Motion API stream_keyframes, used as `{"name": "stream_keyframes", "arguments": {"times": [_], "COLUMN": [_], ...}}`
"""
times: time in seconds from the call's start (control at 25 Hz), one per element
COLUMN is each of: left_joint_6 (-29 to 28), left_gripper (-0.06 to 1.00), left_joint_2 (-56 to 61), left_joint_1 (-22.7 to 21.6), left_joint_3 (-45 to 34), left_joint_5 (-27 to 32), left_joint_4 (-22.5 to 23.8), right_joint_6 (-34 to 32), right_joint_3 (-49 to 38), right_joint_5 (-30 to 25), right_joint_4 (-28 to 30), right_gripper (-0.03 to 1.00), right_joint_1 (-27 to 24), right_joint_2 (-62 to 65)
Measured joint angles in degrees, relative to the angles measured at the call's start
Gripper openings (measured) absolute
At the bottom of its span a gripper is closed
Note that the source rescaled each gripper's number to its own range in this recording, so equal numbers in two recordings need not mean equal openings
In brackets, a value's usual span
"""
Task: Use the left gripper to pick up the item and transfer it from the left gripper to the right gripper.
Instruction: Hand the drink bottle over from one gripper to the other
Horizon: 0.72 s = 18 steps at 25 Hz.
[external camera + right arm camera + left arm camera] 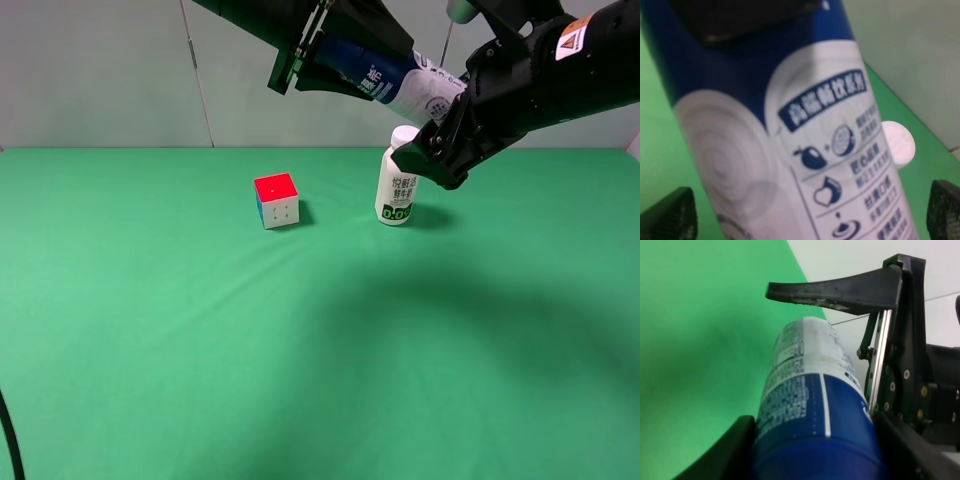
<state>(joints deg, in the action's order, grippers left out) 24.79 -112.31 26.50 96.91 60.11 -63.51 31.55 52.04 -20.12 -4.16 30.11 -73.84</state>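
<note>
The item [400, 85], a white bottle with a blue upper label, is held nearly level, high above the table at the back. My left gripper [345, 60], with its black crossbar, is shut on the blue capped end. In the left wrist view the item [810, 405] lies between the two fingers [840, 290]. My right gripper [450, 110], on the arm with the orange-white sticker, is open with its jaws on either side of the item's white lower end. In the right wrist view the item [790, 150] fills the gap between the wide-apart fingertips [665, 215].
A white-capped bottle marked 0.0 [397, 190] stands on the green table [300, 350] just below the right gripper; its cap [897, 142] shows in the right wrist view. A red-topped puzzle cube [277, 200] sits to its left.
</note>
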Motion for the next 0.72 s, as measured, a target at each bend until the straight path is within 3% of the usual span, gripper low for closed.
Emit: {"name": "stream_keyframes", "arguments": {"times": [0.28, 0.36, 0.48, 0.72], "left_joint_6": [0.00, 0.00, 0.00, -0.06], "left_gripper": [0.00, 0.00, 0.00, 0.00], "left_joint_2": [0.00, 0.00, 0.00, 0.00], "left_joint_1": [0.00, 0.00, 0.00, 0.00], "left_joint_3": [0.00, 0.00, 0.00, 0.00], "left_joint_5": [0.02, 0.02, 0.26, -0.10], "left_joint_4": [0.00, 0.00, 0.08, 0.08], "right_joint_6": [-0.05, -0.05, 0.12, 0.42], "right_joint_3": [0.00, 0.00, 0.00, 0.00], "right_joint_5": [0.90, 1.02, 1.17, 0.91], "right_joint_4": [0.00, 0.00, 0.40, 1.07], "right_gripper": [0.99, 0.81, 0.21, 0.18], "right_joint_1": [0.00, 0.00, 0.00, 0.12], "right_joint_2": [0.00, 0.00, 0.00, -0.01]}}
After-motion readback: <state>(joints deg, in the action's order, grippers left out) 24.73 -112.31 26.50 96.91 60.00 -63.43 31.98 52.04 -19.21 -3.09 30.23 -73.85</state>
